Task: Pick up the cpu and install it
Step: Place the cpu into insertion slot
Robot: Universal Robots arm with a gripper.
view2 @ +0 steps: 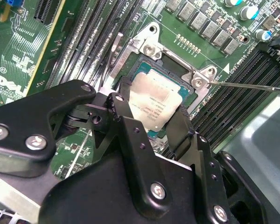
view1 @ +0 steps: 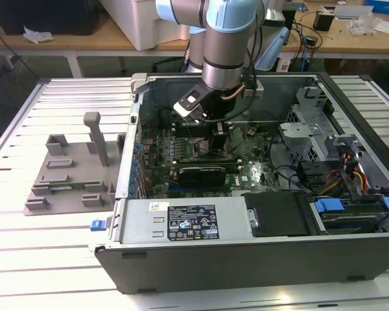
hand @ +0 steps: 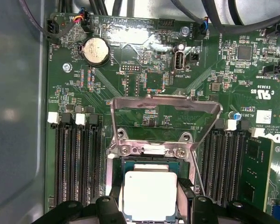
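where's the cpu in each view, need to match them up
exterior view: under the gripper, inside the case.
second wrist view: cpu held between the gripper's fingers, over the socket frame.
first wrist view: cpu between the same fingers, beside the socket frame's screwed bar.
shared landmark: the socket frame in both wrist views; the gripper in all three.

- Open-topped computer case: clear way in from above; its walls close every side.
- Raised load plate stands up at one edge of the socket; thin lever juts beside it.
- Memory slots lie low on both sides of the socket.
- Fingers clasping the cpu fill the gaps beside it.
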